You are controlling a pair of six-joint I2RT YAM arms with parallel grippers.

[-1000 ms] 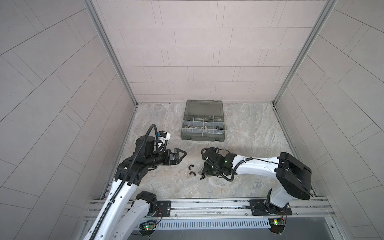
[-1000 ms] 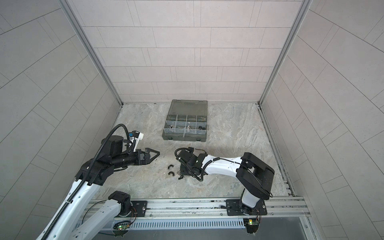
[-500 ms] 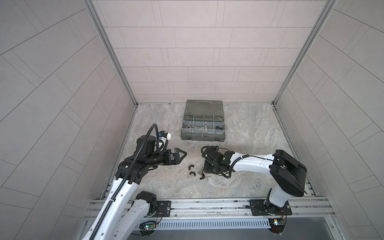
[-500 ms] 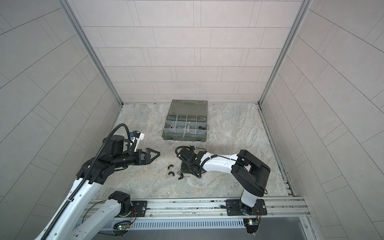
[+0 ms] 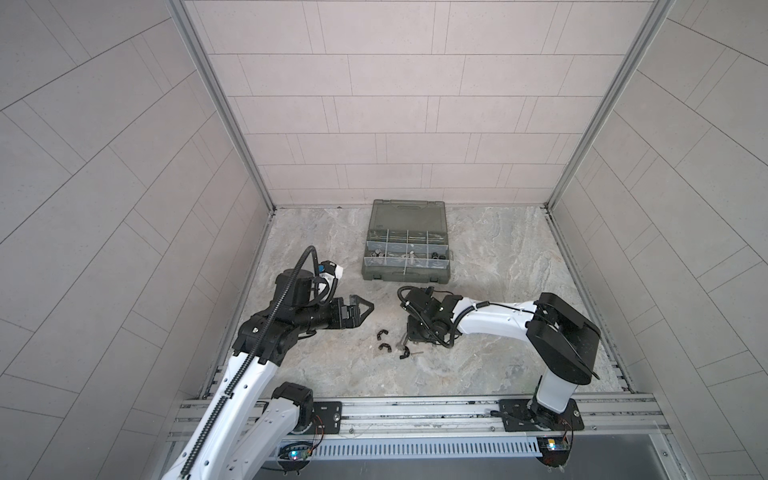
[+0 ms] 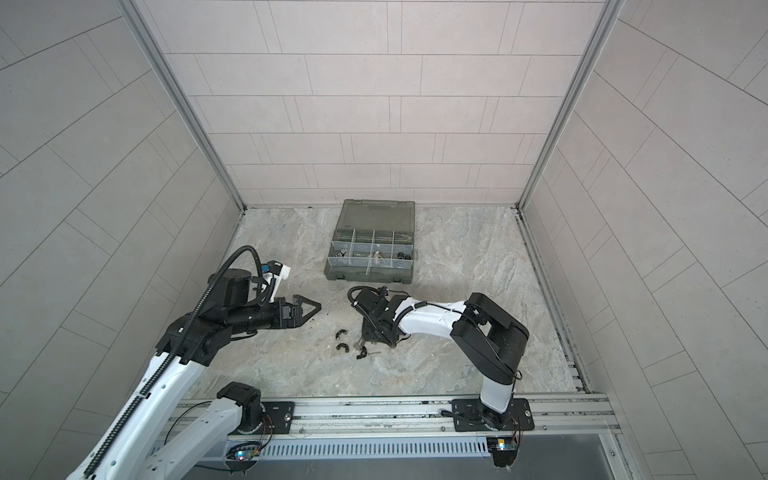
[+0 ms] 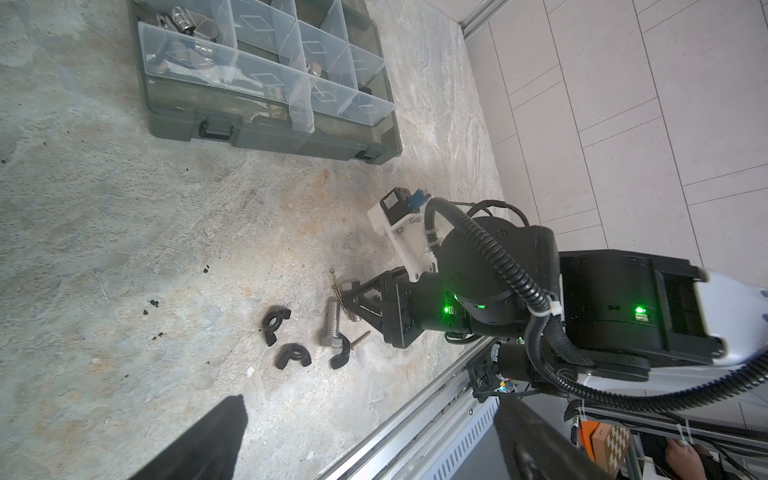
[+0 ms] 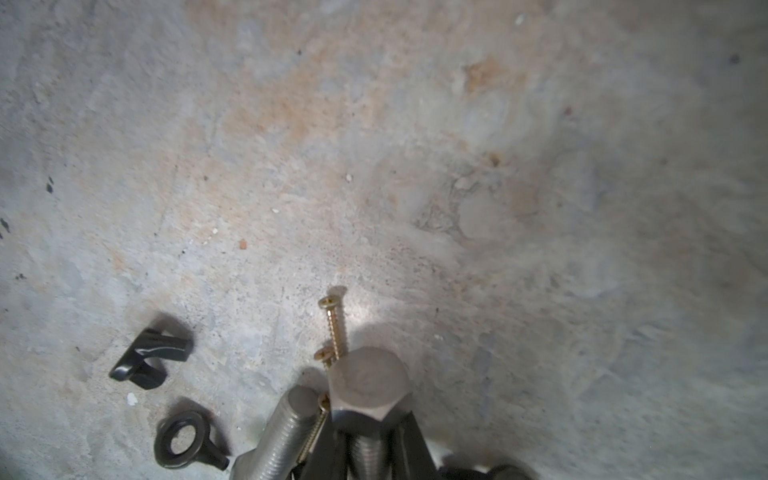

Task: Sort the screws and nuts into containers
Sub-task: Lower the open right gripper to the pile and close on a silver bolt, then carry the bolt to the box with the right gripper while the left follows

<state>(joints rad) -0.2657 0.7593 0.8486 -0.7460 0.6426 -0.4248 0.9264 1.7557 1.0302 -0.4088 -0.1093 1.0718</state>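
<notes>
The right claw is closed narrow on the threaded shank of a silver hex-head steel bolt, just below the head. This is down at the marbled grey stone-pattern table, well apart from the dark grey-green plastic organiser case with translucent dividers. Whether the bolt rests on the surface or clears it cannot be told. Hazard: the grip falls on a round, threaded shank near the claw tips, and the heavy head overhangs, so the bolt is likely to pivot or slip on a lift. Hazard: a thin brass wood screw lies between the held bolt and a second silver bolt just beside it. A lift can drag that screw along or set the second bolt rolling. Two further brass screws lie just beyond the head. Three black wing nuts rest near the bolts, clear of the claw. The left claw hangs wide open and empty, apart from the pile. The held bolt is short and thick, matt grey-silver, with a flat six-sided head wider than its coarse-threaded shank. Some case compartments already hold metal parts, so a release over the wrong one would mix the sorts.
</notes>
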